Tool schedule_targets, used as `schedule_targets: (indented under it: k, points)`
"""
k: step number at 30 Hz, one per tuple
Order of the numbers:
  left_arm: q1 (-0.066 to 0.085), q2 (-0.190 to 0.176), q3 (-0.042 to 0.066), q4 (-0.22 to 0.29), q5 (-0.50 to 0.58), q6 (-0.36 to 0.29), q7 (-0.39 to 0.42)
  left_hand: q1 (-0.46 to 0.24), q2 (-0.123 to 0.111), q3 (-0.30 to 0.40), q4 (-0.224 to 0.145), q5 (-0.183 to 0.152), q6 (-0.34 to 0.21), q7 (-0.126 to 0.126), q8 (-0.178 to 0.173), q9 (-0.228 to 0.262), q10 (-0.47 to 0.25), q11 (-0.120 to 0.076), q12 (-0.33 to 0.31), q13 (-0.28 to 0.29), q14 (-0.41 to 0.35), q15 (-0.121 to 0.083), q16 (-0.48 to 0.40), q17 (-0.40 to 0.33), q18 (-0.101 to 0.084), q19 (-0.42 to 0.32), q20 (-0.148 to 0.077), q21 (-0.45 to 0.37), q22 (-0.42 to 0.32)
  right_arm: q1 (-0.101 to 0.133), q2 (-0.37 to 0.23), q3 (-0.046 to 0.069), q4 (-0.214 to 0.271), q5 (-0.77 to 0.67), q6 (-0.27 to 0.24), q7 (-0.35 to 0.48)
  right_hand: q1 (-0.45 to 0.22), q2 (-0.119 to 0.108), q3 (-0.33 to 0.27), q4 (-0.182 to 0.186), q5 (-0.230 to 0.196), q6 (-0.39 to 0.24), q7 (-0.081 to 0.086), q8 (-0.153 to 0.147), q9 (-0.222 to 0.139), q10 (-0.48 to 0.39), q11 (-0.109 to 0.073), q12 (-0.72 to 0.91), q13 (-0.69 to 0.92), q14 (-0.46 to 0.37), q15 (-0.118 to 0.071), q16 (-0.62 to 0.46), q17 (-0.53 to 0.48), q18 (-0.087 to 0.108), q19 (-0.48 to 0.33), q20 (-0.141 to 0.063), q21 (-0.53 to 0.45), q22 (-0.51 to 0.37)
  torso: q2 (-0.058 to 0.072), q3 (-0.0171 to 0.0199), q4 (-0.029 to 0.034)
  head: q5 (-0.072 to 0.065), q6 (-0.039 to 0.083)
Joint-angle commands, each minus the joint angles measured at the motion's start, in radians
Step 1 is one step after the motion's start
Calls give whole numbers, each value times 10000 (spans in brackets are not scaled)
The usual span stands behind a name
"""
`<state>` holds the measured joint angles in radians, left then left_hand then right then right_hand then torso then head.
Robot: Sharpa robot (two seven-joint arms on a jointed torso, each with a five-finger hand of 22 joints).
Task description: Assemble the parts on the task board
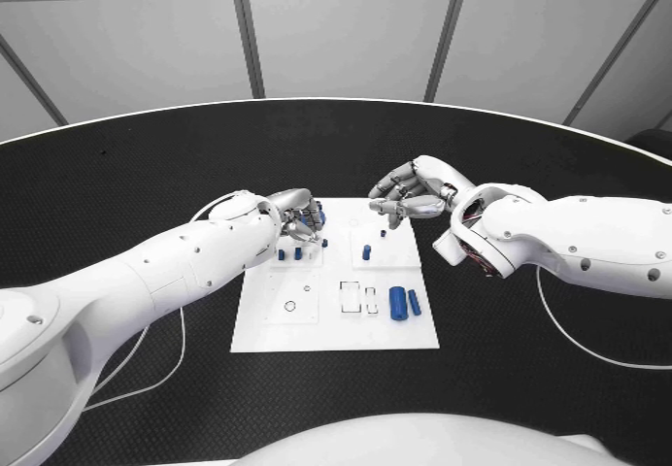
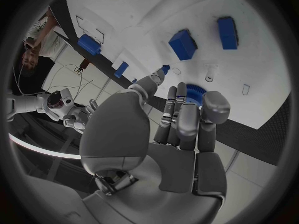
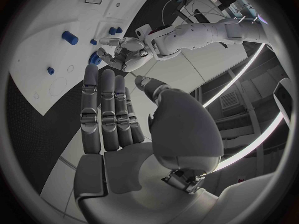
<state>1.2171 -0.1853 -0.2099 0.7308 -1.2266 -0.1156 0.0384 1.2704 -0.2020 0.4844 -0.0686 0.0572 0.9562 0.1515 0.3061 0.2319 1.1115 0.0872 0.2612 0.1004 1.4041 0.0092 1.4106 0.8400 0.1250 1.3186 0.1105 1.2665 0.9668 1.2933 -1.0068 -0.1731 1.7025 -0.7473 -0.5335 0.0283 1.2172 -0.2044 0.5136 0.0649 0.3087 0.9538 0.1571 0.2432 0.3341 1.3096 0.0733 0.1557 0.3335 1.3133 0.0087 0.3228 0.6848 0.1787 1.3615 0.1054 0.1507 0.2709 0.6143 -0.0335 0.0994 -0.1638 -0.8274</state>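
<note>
Looking down from the head, the left hand [image 1: 297, 216] is hovering over the task board [image 1: 266, 325]. At its own wrist, its fingers [image 2: 177, 119] are above a blue toothed part [image 2: 195, 93]. From the right wrist, the right hand [image 3: 121, 119] is idling part open, farther off.

Right hand [image 3: 115, 119] stretched out flat above the white task board [image 3: 44, 50], fingers [image 3: 102, 99] straight and side by side, thumb apart, nothing held. Beyond the fingertips, small blue parts [image 3: 70, 37] scattered on the board, some standing upright, a faint ring outline near one edge. Left hand [image 3: 124, 55] over the board's far edge, fingers curled near a blue gear-like part [image 3: 94, 58]. Black surface [image 3: 44, 129] beside the board.
</note>
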Motion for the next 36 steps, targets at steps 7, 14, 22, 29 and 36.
schedule_targets:
  k: [7,14,22,29,36]
  points:
    - [-52,183,-1,-138,-96,270,-179,-78,6,0,68,-23,48,-13,-14,5,52,-2,-74,-2,46,-8,30,19,-86,70,-31,56,-17,1,3,1,25,0,-7,-5,99,8,54,-1,59,-13,-21,65,9,-73,-16,45,9,-8,-16,-68,9,25,29,8,35,-9,-2,-1,4,-47,-9]
    - [-64,275,0,-230,-117,387,-293,-86,47,41,109,-15,78,-10,-30,8,80,-1,-124,-8,27,-6,1,-88,-86,70,-35,55,-21,1,3,1,43,0,-16,-8,99,8,54,-1,59,-13,-21,65,9,-73,-16,45,9,-8,-16,-68,9,25,29,8,35,-9,-7,3,3,-54,-25]
    - [-66,351,1,-258,-177,496,-382,124,198,368,77,-6,166,-23,-80,19,196,-18,-269,-26,34,-26,-26,-183,-94,93,-44,83,17,2,7,2,54,0,-19,-13,99,8,54,-1,59,-13,-21,65,9,-73,-16,45,9,-8,-16,-68,9,25,29,8,35,-9,-8,2,5,-69,-48]
    - [-67,403,1,-268,-197,570,-414,313,357,773,5,-10,261,-32,-112,38,319,-36,-391,-39,25,-42,-60,-337,-100,109,-54,110,54,2,5,2,68,0,-21,-14,99,8,54,-1,59,-13,-21,65,9,-73,-16,45,9,-8,-16,-68,9,25,29,8,35,-9,-5,10,13,-100,-66]
    - [-67,462,1,-292,-204,613,-428,371,375,940,-45,-10,279,-30,-137,47,364,-43,-451,-43,36,-47,-57,-334,-100,109,-59,117,58,4,9,2,77,0,-23,-16,99,8,54,-1,59,-13,-21,65,9,-73,-16,45,9,-8,-16,-68,9,25,29,8,35,-9,-11,14,6,-114,-75]
